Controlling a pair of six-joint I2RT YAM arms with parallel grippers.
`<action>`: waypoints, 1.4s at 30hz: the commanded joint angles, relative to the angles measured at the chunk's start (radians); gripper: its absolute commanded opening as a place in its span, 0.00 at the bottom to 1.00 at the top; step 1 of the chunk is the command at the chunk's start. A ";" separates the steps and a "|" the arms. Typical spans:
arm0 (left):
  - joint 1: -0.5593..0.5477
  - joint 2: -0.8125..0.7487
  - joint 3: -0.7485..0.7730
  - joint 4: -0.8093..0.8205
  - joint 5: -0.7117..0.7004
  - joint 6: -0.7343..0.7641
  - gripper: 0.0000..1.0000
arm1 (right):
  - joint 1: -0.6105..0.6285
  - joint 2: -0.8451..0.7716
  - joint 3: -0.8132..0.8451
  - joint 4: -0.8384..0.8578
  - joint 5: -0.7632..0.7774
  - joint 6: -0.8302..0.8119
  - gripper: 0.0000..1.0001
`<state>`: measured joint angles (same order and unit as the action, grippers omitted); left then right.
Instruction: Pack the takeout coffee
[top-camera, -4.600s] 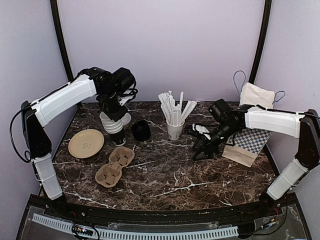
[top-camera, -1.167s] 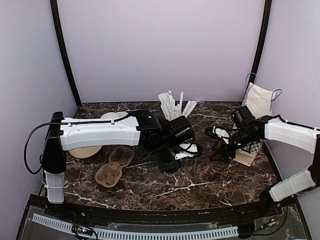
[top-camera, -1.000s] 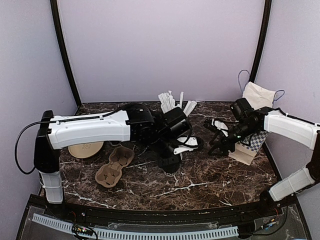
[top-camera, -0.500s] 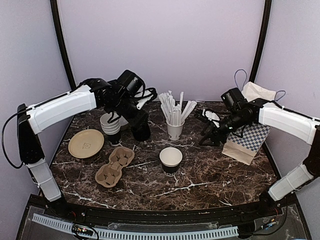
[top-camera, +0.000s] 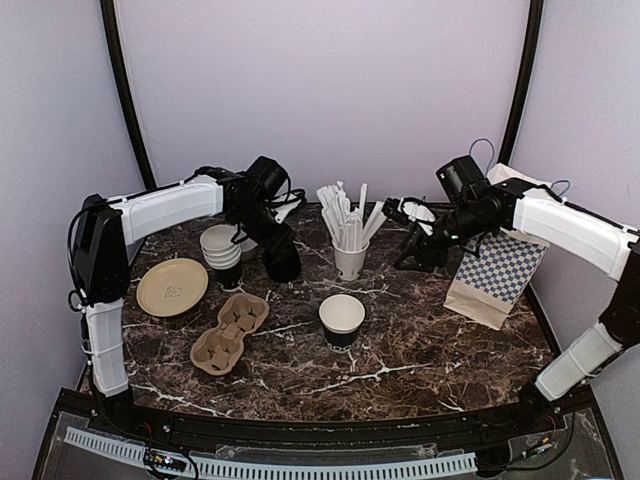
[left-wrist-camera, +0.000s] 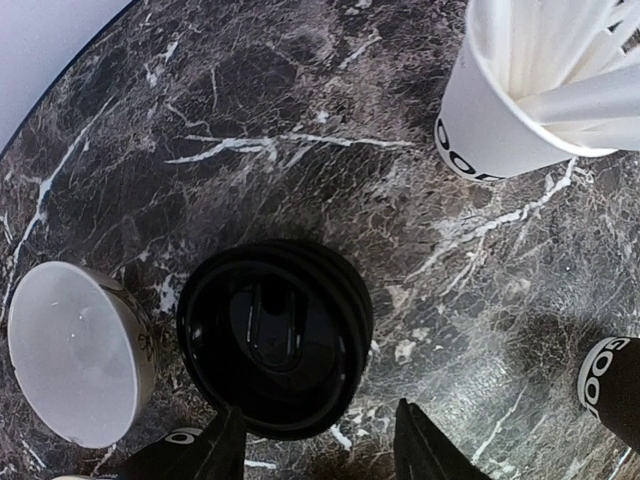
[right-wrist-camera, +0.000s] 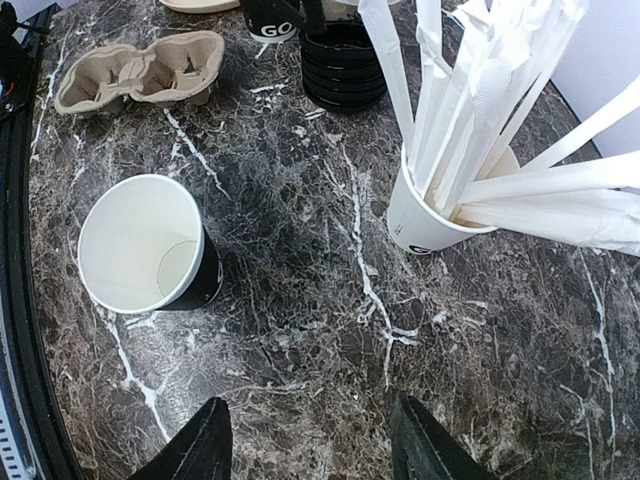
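lids (left-wrist-camera: 272, 350) lie stacked directly beneath the left gripper (left-wrist-camera: 317, 410), its jaws parted over them — the coffee cup (top-camera: 341, 320), uncapped, stands mid-table nearer the bases; right gripper (right-wrist-camera: 311, 400) likewise parted.

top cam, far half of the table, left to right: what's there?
plate → stack of cups → stack of lids → cup of straws → paper bag

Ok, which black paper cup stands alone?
The lidless black paper cup mid-table, beside the brown cardboard carrier; the others are nested in a stack back-left.
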<state>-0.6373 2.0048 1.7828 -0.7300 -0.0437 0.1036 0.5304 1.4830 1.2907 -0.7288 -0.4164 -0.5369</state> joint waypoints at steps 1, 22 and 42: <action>0.045 0.012 0.042 0.002 0.103 -0.005 0.53 | 0.008 -0.041 0.016 -0.011 -0.011 0.012 0.54; 0.060 0.106 0.080 0.024 0.127 0.050 0.45 | 0.008 -0.033 -0.029 -0.007 -0.022 0.007 0.54; 0.059 0.173 0.129 -0.035 0.203 0.023 0.41 | 0.008 -0.017 -0.050 0.003 -0.028 0.000 0.54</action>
<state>-0.5770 2.1754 1.8828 -0.7200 0.1425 0.1368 0.5304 1.4639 1.2526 -0.7414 -0.4297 -0.5373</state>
